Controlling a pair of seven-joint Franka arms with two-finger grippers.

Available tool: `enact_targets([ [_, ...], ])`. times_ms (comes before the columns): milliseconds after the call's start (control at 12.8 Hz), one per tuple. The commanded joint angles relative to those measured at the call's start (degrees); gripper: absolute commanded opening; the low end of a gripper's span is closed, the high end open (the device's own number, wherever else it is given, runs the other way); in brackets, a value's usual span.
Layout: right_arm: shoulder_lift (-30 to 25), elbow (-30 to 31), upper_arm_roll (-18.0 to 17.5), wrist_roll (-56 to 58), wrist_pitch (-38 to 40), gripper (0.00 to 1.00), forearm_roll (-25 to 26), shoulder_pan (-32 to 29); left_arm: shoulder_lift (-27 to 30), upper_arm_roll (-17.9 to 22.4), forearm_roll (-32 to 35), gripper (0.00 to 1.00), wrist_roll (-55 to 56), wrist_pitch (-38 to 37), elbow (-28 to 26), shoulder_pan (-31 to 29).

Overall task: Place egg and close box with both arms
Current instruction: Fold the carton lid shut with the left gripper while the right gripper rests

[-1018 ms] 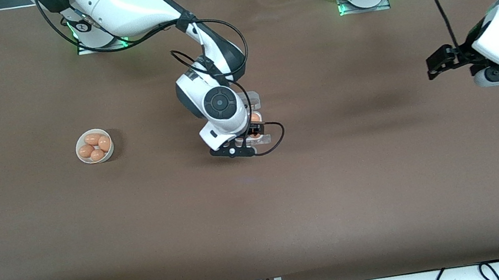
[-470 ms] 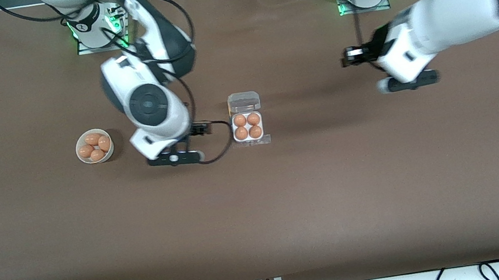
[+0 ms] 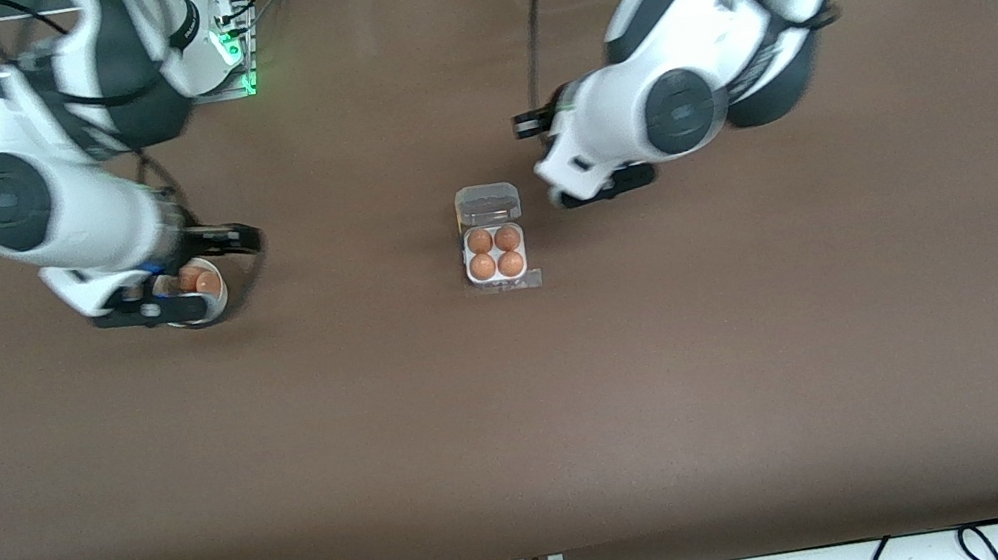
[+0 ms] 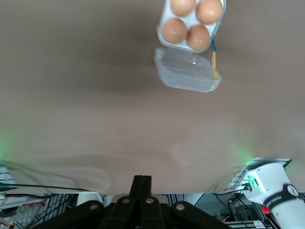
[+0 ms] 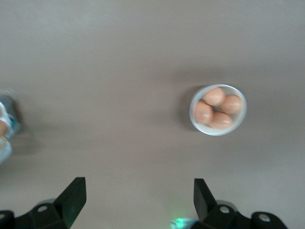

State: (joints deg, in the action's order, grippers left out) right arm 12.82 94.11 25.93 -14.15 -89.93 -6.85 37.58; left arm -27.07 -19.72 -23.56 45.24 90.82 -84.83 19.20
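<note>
Your box (image 3: pixel 492 238) sits at frame centre with all four cells filled, its clear lid (image 3: pixel 487 204) lying open toward the bases. The left gripper (image 3: pixel 603 190), fingers pressed together, hovers just beside that lid; the right gripper (image 3: pixel 159 306), fingers spread, hangs over the bowl (image 3: pixel 216 302).

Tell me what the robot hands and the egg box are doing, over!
Left gripper shut, up over the table beside the box. Right gripper open, above the bowl. Box holds four eggs, lid open. Nothing in the way.

Left gripper (image 4: pixel 141 183) fingers pressed together, right gripper (image 5: pixel 138 195) fingers spread wide
</note>
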Motion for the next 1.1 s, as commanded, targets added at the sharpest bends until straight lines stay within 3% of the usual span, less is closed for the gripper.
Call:
enact_targets([
  [0,-3.6,2.2,5.7,6.4,1.9,1.0,0.7,0.6,-6.5,0.4,-1.0,0.0,2.0,2.2,4.3,3.5],
  [157,-3.9,1.5,9.9,9.6,2.0,1.0,1.2,0.6,-9.3,0.6,-0.4,0.0,2.1,4.1,4.3,6.3],
  [313,-3.9,0.6,11.7,10.1,2.1,1.0,1.3,0.6,-12.2,0.9,0.0,0.0,2.8,7.7,4.2,8.2],
  [627,-3.9,0.6,11.8,10.1,2.5,1.0,1.5,-1.6,-14.5,1.0,5.5,0.0,3.3,12.4,4.2,8.8],
  [705,-3.9,0.3,7.3,10.0,3.3,1.0,1.7,-5.7,-15.4,1.0,6.7,0.0,3.4,13.7,4.2,8.8],
  [861,-3.9,-1.2,-6.4,9.6,4.2,1.0,2.2,-18.7,-15.8,1.0,7.9,0.0,3.4,15.2,4.2,9.1],
  [1018,-5.4,-1.4,-13.4,9.1,4.3,1.0,3.5,-25.3,-15.9,1.2,10.1,0.0,3.7,16.7,4.3,9.0],
])
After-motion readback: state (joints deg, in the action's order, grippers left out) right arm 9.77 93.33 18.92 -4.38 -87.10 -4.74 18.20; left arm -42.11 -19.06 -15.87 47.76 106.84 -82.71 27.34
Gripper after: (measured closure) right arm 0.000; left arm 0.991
